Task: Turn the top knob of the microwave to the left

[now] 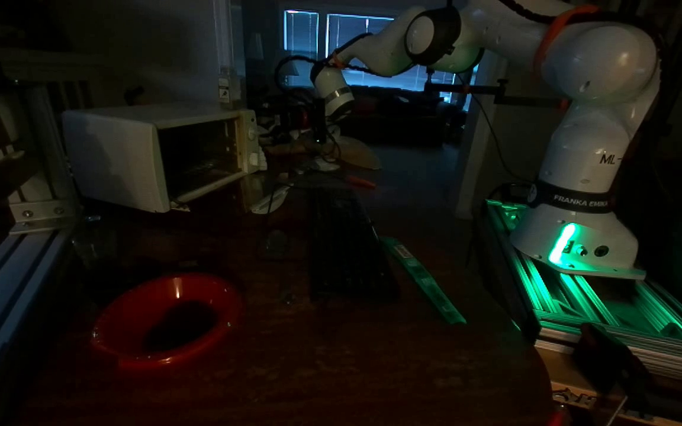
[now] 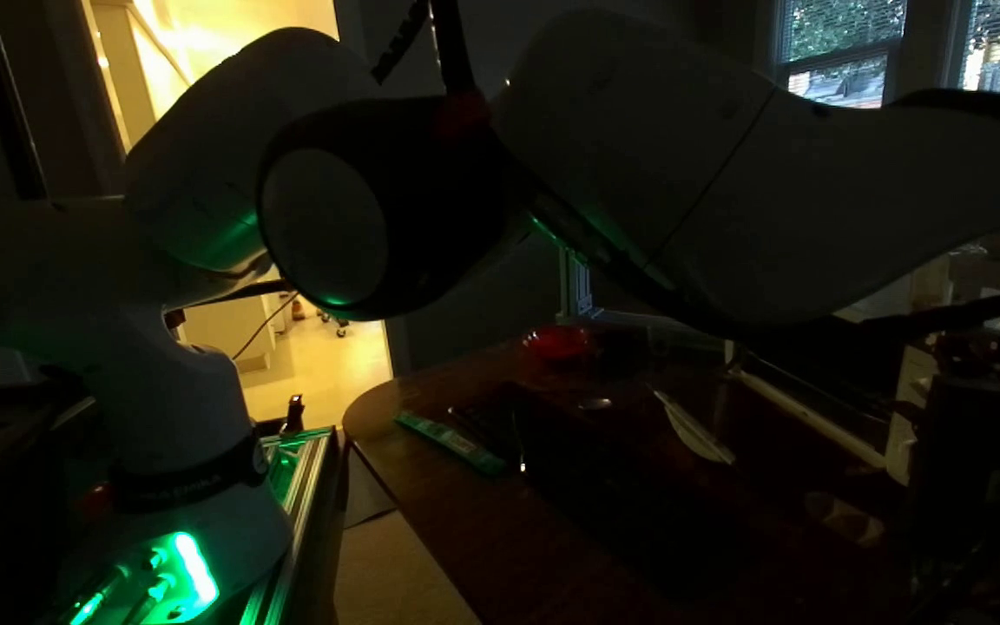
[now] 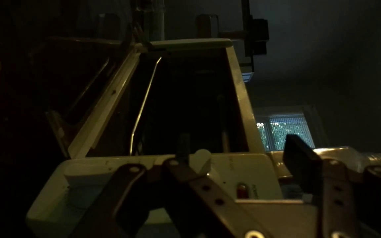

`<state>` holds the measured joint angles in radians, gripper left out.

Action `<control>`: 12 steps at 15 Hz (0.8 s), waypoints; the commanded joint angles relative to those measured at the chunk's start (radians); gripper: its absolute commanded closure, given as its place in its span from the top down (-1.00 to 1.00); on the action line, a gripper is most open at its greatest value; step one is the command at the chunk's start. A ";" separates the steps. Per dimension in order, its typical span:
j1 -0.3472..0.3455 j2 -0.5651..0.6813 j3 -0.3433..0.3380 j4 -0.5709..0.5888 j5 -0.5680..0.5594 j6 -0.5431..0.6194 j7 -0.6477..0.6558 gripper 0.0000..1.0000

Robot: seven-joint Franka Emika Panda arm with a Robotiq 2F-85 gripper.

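The microwave (image 1: 113,157) is a white boxy oven at the back left in an exterior view; its edge (image 2: 812,425) shows partly behind the arm in an exterior view. In the wrist view its dark cavity opens above the pale control strip (image 3: 263,177), and its door appears folded down at the left. A pale knob (image 3: 201,162) stands out from the strip beside a red power light (image 3: 242,191). A round dial (image 3: 83,195) is partly covered by the gripper. My gripper (image 3: 240,147) is open. Its left finger is close beside the pale knob; contact cannot be told.
A red bowl (image 1: 169,319), a black keyboard (image 1: 347,242) and a green strip-shaped packet (image 1: 427,281) lie on the dark table (image 1: 317,373). A pale flat object (image 2: 695,430) lies in front of the microwave. Clear plastic items (image 3: 339,157) stand beside the microwave in the wrist view. Light is dim.
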<state>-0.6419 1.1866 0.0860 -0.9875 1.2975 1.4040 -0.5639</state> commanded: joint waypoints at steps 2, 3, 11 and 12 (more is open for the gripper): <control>-0.025 0.066 0.022 0.097 0.008 -0.049 -0.013 0.48; -0.029 0.071 0.024 0.103 0.007 -0.056 -0.013 0.52; -0.036 0.123 0.023 0.160 0.004 -0.078 -0.005 0.42; -0.036 0.130 0.025 0.169 0.006 -0.078 -0.002 0.39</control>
<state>-0.6703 1.2576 0.0985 -0.8969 1.2975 1.3556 -0.5757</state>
